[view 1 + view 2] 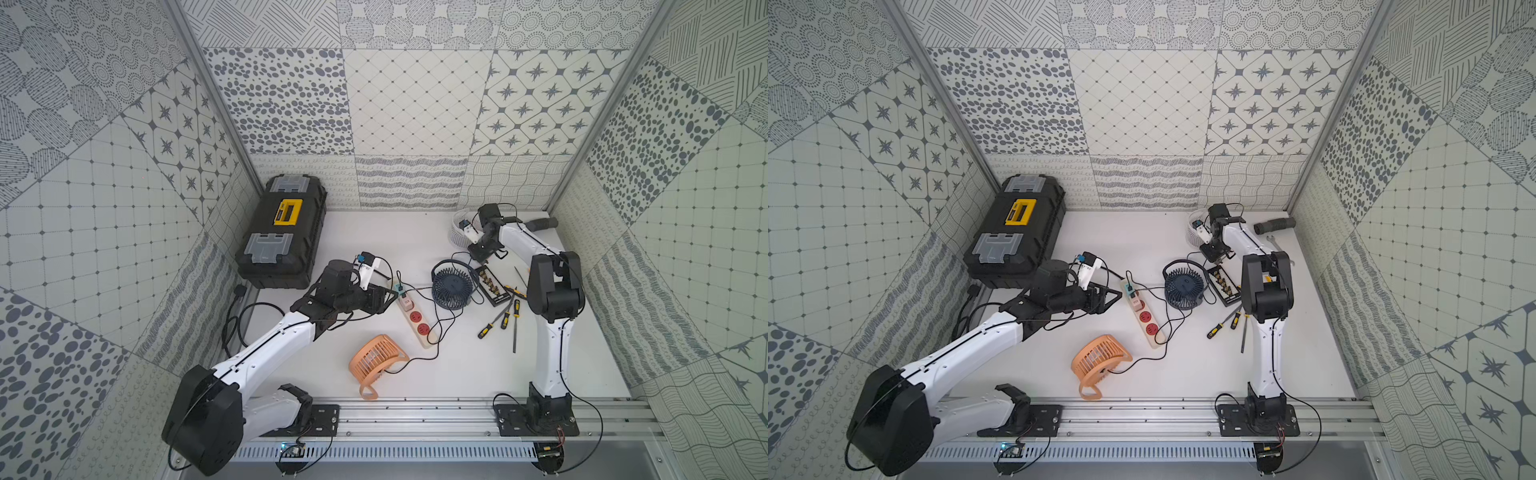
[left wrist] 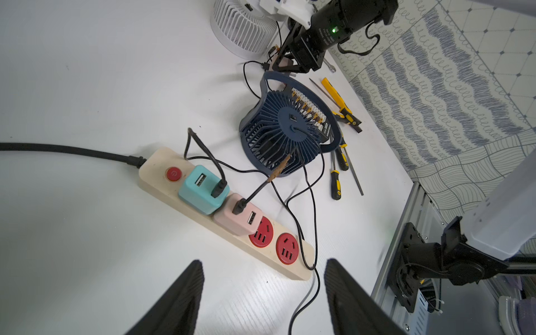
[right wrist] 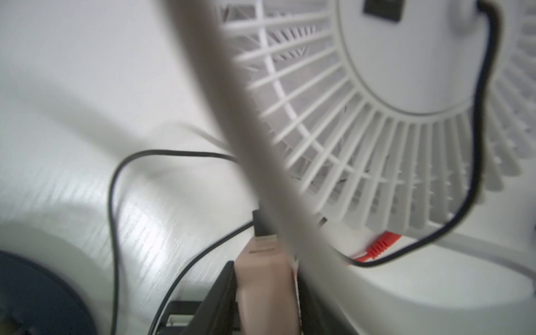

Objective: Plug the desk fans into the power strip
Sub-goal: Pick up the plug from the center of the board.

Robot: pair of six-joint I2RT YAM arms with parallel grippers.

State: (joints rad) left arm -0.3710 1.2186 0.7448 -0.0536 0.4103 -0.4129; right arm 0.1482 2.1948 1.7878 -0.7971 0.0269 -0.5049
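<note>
1. Power strip [image 2: 156,166] lies flat at mid-table. Its long axis runs on a diagonal, with the switch and cord end toward the back-left and the other end toward the front rail.
2. A teal adapter [image 2: 203,188] and a plugged pink adapter [image 2: 240,217] fill the sockets next to the switch. Two free red sockets [image 2: 261,235] sit at the rail end.
3. Left gripper [image 1: 384,297] is just beside the switch end, fingers spread, nothing between them. It is by far the nearer arm.
4. Navy fan [image 1: 452,289] stands just right of the strip, between it and the right arm. Thin cords loop over the strip's rail end.
5. Right gripper [image 1: 483,254] is at the back by the white fan [image 3: 377,87], well apart from the strip. Its jaws are pressed on a held pink adapter [image 3: 261,284] with a USB plug seated in it.
6. Judgement — the free sockets lie forward and to the robot's left of the held adapter. The carry must clear the navy fan, and the adapter must be turned to the strip's diagonal. Prongs hidden — orientation cannot be told.
</note>
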